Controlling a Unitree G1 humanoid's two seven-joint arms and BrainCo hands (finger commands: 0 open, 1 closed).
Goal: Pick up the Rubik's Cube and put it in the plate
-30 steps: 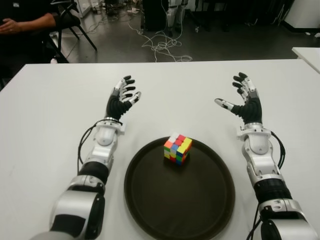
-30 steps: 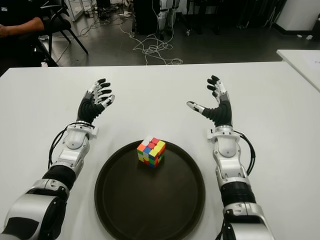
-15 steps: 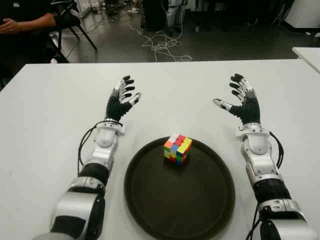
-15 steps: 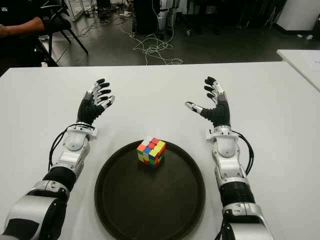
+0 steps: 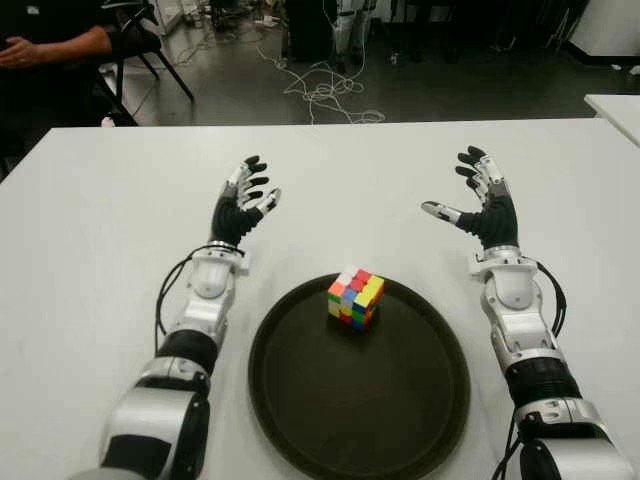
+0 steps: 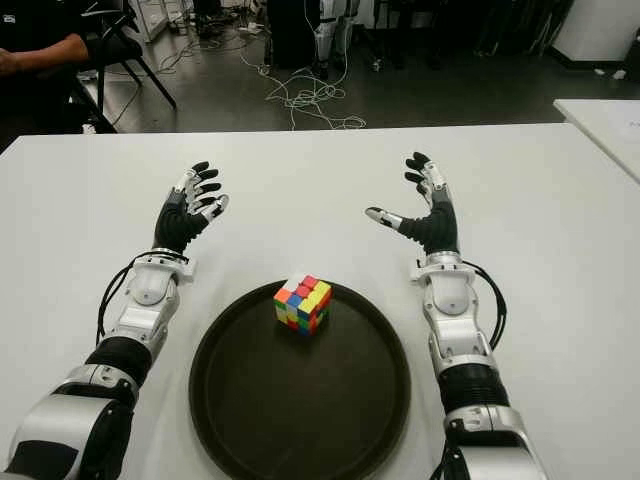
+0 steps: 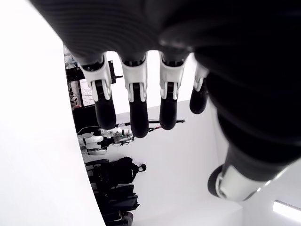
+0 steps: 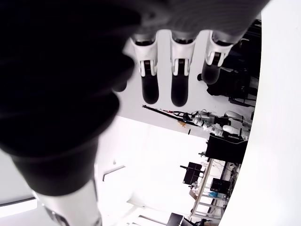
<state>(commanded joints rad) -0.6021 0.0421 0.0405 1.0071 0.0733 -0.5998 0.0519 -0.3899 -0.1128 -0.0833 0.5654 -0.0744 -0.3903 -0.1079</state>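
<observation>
The Rubik's Cube (image 5: 355, 298) sits inside the dark round plate (image 5: 400, 420), near its far rim, with no hand touching it. My left hand (image 5: 247, 194) hovers over the white table beyond the plate's left side, fingers spread and holding nothing. Beyond the plate's right side my right hand (image 5: 470, 198) is raised with its fingers (image 8: 179, 80) extended and the thumb stretched toward the centre. In the left wrist view the fingers (image 7: 138, 101) are straight with nothing between them.
The white table (image 5: 90, 260) spreads out on all sides of the plate. A seated person's arm (image 5: 55, 45) shows at the far left beyond the table. Cables (image 5: 325, 90) lie on the floor behind. Another white table's corner (image 5: 620, 105) shows at the right.
My right hand has drifted slightly left, still open. The left hand has shifted very little. The cube stays where it was in the plate.
</observation>
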